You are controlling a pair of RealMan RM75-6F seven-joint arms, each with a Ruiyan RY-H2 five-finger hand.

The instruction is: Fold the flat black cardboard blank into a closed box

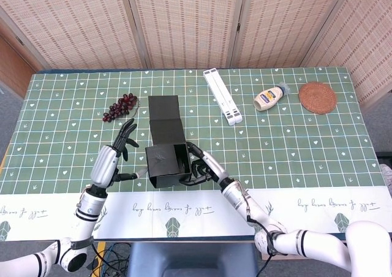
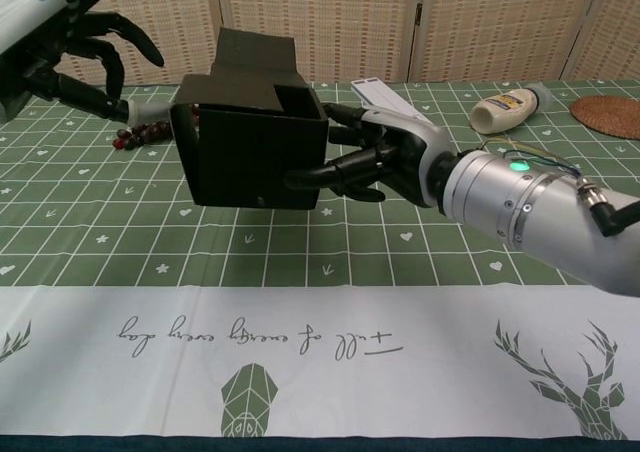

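Both hands flanked the black box [image 1: 165, 159]: the right hand [image 2: 385, 159] clamped its near side, while the left hand [image 1: 124, 139] pressed its thumb against the left flap, fingers spread, holding nothing.

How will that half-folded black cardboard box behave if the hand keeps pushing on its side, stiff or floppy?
The half-folded black cardboard box probably feels light: the right hand props it with fingers only. Its walls look fairly stiff, holding flat faces, but the long unfolded lid flap likely swings at its creases. With the left thumb touching its flap, a push may slide or tip it.
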